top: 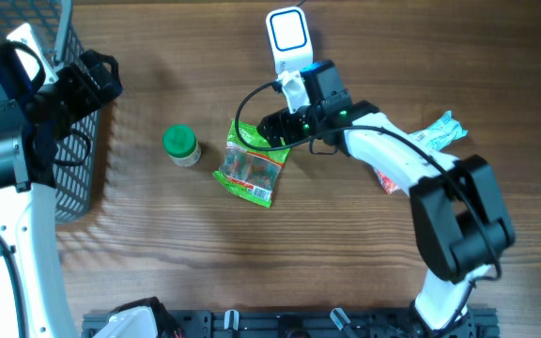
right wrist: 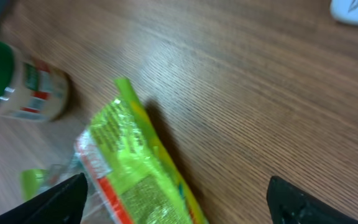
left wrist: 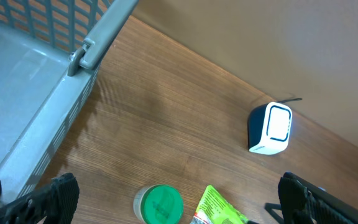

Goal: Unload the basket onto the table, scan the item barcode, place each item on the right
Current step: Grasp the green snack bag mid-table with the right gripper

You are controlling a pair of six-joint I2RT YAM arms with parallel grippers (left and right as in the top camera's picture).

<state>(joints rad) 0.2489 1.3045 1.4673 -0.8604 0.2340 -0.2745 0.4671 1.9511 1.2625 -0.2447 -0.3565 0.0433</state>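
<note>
A green snack packet (top: 252, 167) lies flat on the wooden table, just below the white and blue barcode scanner (top: 287, 38). My right gripper (top: 272, 130) hovers over the packet's upper right corner. In the right wrist view the packet (right wrist: 135, 168) lies under the open right gripper (right wrist: 179, 208), touching neither fingertip. My left gripper (top: 92, 80) stands open by the basket at the left, holding nothing. Below the open left gripper (left wrist: 182, 205) I see the packet's tip (left wrist: 219, 208) and, farther off, the scanner (left wrist: 270, 127).
A jar with a green lid (top: 180, 144) stands left of the packet. A grey mesh basket (top: 73, 178) sits at the left edge. A pale blue-green packet (top: 440, 131) and a red item (top: 388, 180) lie under the right arm.
</note>
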